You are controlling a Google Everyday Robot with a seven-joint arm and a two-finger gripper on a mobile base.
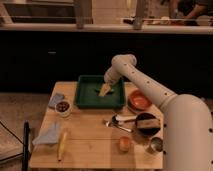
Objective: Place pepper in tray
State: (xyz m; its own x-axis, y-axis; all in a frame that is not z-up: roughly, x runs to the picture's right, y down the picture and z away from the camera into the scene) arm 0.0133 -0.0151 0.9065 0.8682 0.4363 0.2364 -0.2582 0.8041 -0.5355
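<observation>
- While the white arm (145, 85) is reaching from the right across the wooden table (90, 150), the job is looking nearly finished.
- The green tray (82, 95) is lying at the back of the table, and nothing is blocking the way into it.
- The orange bowl (138, 100) and the dark bowl (147, 122) are sitting right of the tray, near the arm.
- The grey cloth (49, 135) and the long yellow stick (61, 144) are lying at the front left, close together.
- The round fruit (124, 144) and the metal cup (156, 145) are standing at the front right.
- The gripper (106, 82) is hanging over the tray's right half, touching or just above the pepper (104, 90); I cannot tell whether it is gripping the pepper or not.
- The pepper is showing inside the tray's rim, so probably only letting go and pulling away are remaining.
</observation>
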